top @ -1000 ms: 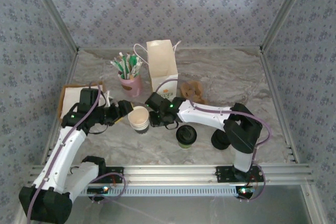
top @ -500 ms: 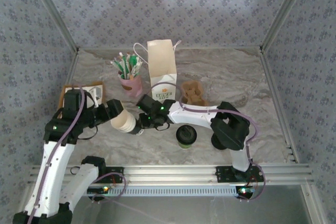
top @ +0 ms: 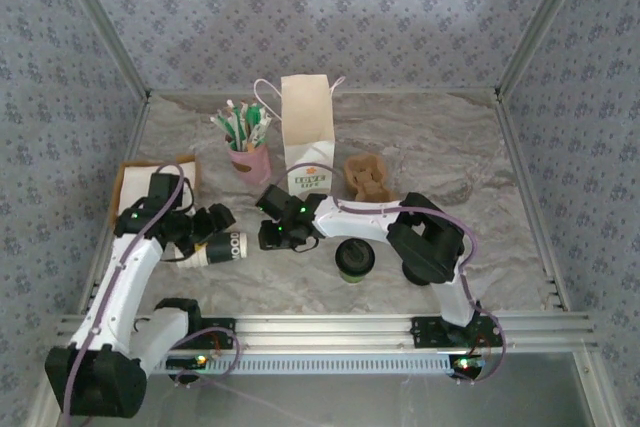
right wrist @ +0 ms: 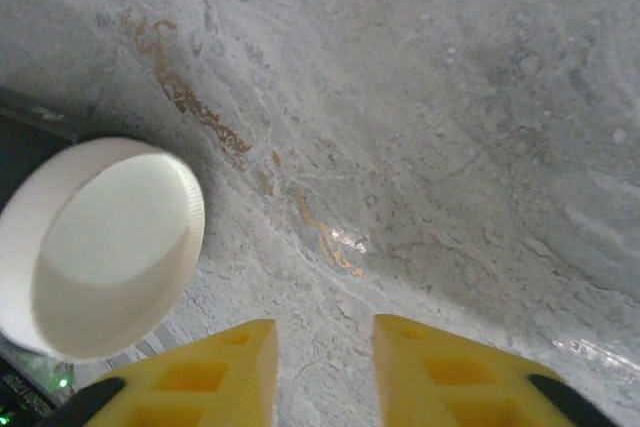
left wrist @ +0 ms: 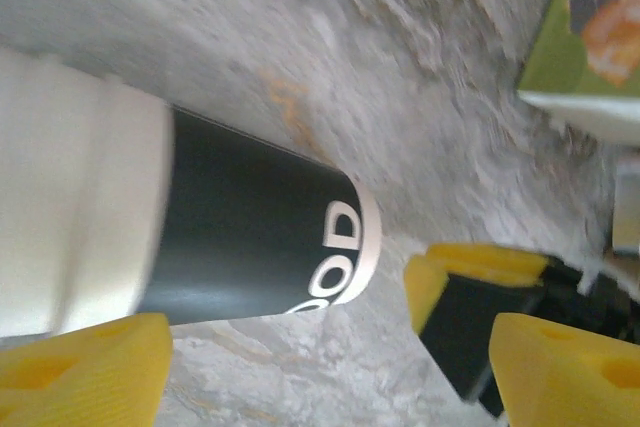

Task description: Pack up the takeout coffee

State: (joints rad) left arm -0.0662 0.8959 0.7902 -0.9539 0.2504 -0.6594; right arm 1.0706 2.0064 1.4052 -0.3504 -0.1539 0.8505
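**On the marble table: cup stack down, both claws apart**

Across the grey-veined marble table (top: 480, 177), the biggest thing we saw after the two arms was the tall white paper bag (top: 308, 132) with string handles, upright near the back wall. The two white arms (top: 125, 277) reached inward from the near edge. Between their ends lay the stack of cream paper cups (top: 215, 250) in a black printed sleeve, tipped on its side on the marble. To the bag's left stood the pink cup (top: 248, 159) holding green-and-white wrapped sticks. To the bag's right lay the brown cardboard cup carrier (top: 367, 177). Smaller than these, the takeout coffee (top: 354, 259), a small paper cup under a round black plastic lid, stood upright near the front of the table. It was just beside the right forearm and well apart from the bag.

The left gripper (top: 208, 232) sat just beside the fallen stack. We saw its yellow fingers (left wrist: 85, 367) spread wide and holding nothing. The right gripper (top: 270, 235) hovered at the stack's other end, its own yellow fingers parted over bare marble and gripping nothing.
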